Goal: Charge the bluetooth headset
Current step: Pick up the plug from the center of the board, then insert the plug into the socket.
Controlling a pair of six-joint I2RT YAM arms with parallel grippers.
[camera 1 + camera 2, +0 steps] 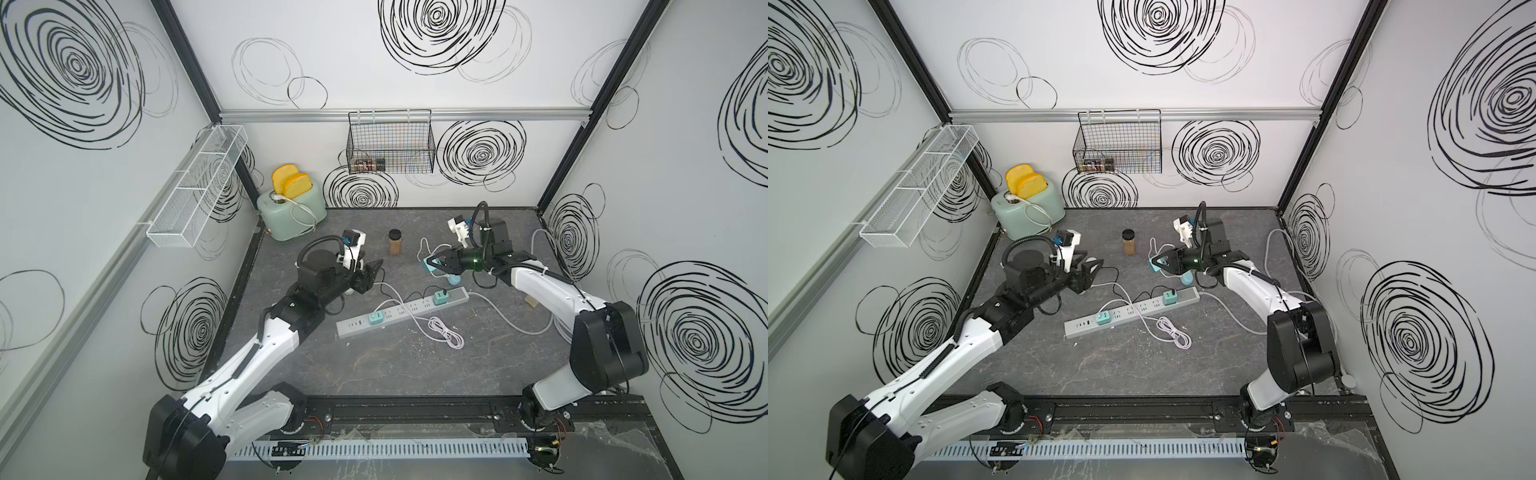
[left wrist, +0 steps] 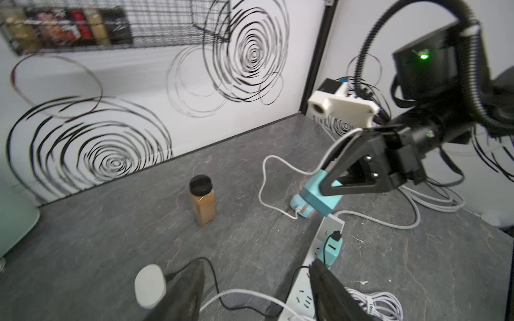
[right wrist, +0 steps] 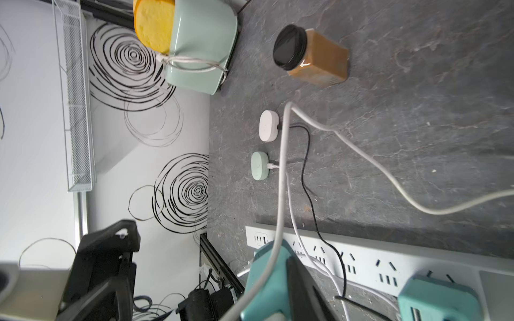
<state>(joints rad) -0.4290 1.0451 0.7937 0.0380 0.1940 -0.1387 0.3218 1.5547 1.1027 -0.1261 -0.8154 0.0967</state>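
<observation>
2 bread slices [image 1: 288, 183] in toaster [image 1: 293, 214]; left gripper [image 2: 256, 264] apart, right gripper [image 1: 434, 266] tight on teal charger [image 2: 317, 198].

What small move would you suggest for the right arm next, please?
Probably carry the teal charger plug, held aloft in the right gripper, over to a free socket on the power strip. Its white cable already reaches the light-blue earbud case, but the plug is not yet in.
</observation>
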